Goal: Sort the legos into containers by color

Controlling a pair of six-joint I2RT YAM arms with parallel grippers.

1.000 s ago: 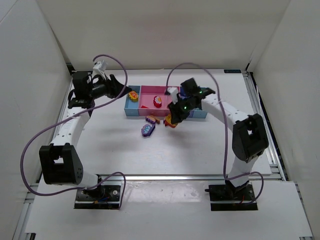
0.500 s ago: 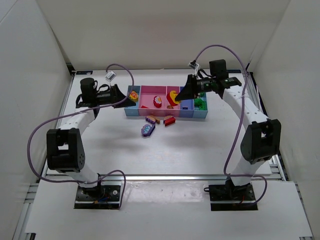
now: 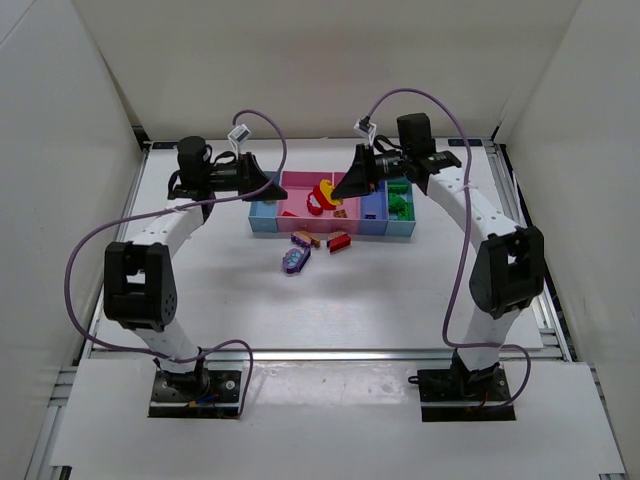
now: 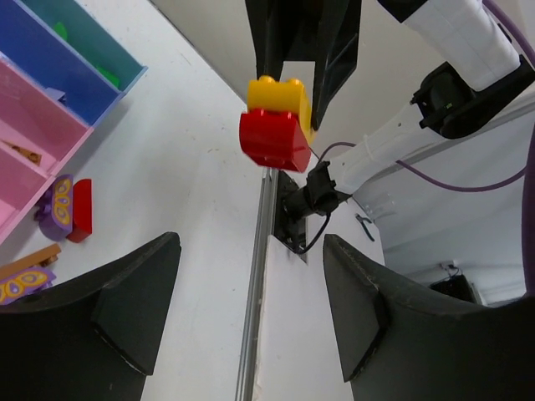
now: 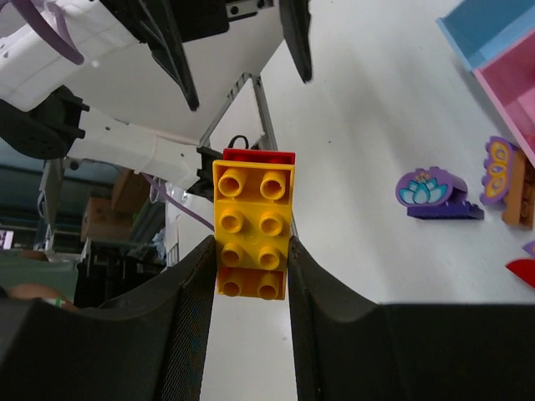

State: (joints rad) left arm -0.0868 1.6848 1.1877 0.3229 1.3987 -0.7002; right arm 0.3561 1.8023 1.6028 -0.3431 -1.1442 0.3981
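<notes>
So the row of bins (image 3: 372,231) sits back-middle on the table (image 3: 400,300). A few loose pieces (image 3: 339,241) lie just in front of it. Over the middle bins hangs a stacked brick (image 3: 322,195), pinched in the right gripper (image 3: 340,188), with the left gripper (image 3: 270,188) further left.

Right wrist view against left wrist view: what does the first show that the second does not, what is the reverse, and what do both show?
Only the right wrist view shows the eight studs on top of the yellow and red brick, which is clamped in the right gripper, and a purple lotus piece. Only the left wrist view shows the blue bin and the teal bin, with green bits there. Both show that brick, the pink bin and a purple butterfly piece lying on the table.
</notes>
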